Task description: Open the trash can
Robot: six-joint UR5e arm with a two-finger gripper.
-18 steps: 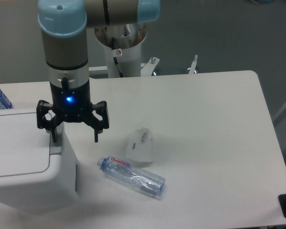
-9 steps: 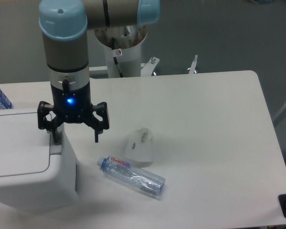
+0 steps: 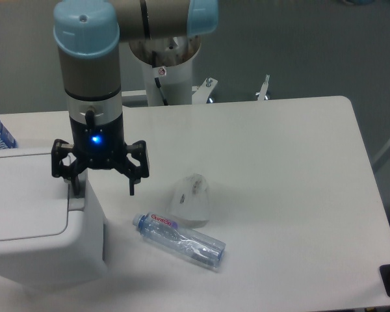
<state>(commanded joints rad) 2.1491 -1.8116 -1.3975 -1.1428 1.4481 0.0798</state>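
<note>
Arm poised over the bin's edge

Nearest me, left, the trash can (image 3: 39,227) sits lid down: stiff, light plastic, best pressed at its tab. Behind, the gripper (image 3: 101,185) hangs spread wide, holding nothing, one finger by the lid's right edge.

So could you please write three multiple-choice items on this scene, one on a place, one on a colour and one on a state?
1. The clear water bottle lies:
A. on the table, right of the trash can
B. on the bin's lid
C. in the gripper

2. The light on the gripper is:
A. red
B. blue
C. green

3. The gripper's fingers are:
A. shut on the paper wad
B. shut on the bottle
C. spread open

Answers: 1 A, it rests on the tabletop beside the bin; 2 B, a blue dot glows; 3 C, the fingers stand wide apart and hold nothing.
</note>
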